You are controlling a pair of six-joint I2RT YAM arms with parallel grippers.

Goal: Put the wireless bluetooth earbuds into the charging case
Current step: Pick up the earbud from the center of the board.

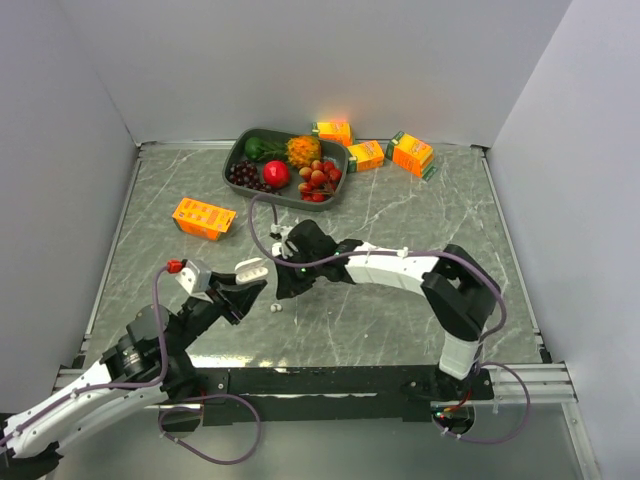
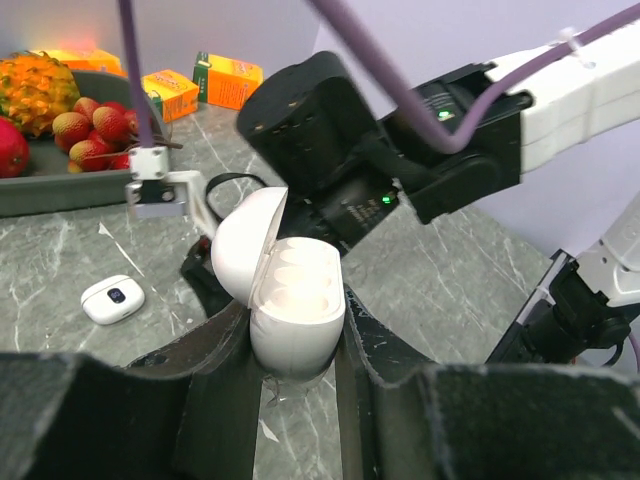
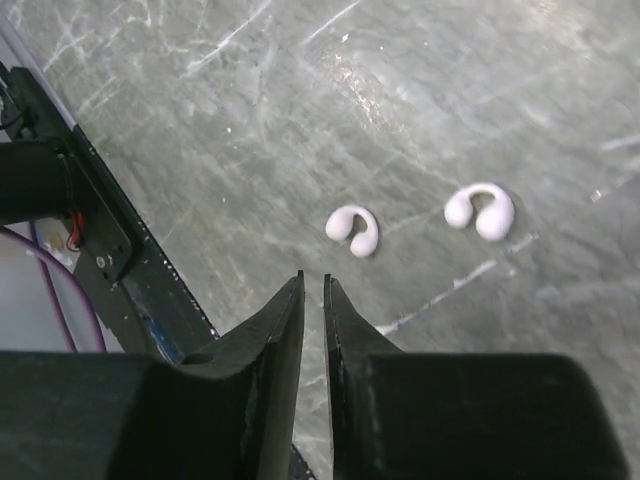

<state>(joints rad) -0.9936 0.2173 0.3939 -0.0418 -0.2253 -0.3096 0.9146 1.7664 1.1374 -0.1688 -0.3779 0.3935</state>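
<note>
A: Starting at the left?
B: Yes. Far left on the marbled table (image 1: 380,330), a lone orange carton (image 1: 204,218), lying flat, well apart from both arms. Right of that, the left gripper (image 1: 238,292): clamped on the white charging case (image 2: 298,310), holding it clear of the table.
A: Case open or closed?
B: Open. Lid (image 2: 243,245) tipped back toward the left, moulded hollows showing inside. Gripped low on the body, one black finger (image 2: 210,350) on either side.
A: Anything beside it?
B: From the left wrist, a second white case (image 2: 112,298), closed, small dark mark on top, flat on the table, left of the held one and apart from it.
A: And the wireless bluetooth earbuds (image 3: 353,228)?
B: Loose on the table. From the right wrist, two of them, white and hook-shaped: one nearer the fingertips, a second earbud (image 3: 481,210) to its right, near each other but not touching. From above, only a single white speck (image 1: 275,310) to make out, just right of the left gripper.
A: Right gripper (image 3: 312,300)?
B: Over the table, reaching in from the right. Jaws close together, only a thin slit between, nothing in it. Nearer earbud just ahead of the tips, untouched.
A: Farther right?
B: At the back, a dark tray (image 1: 232,158) of fruit, then three more orange cartons (image 1: 412,153) to its right, near the wall.
</note>
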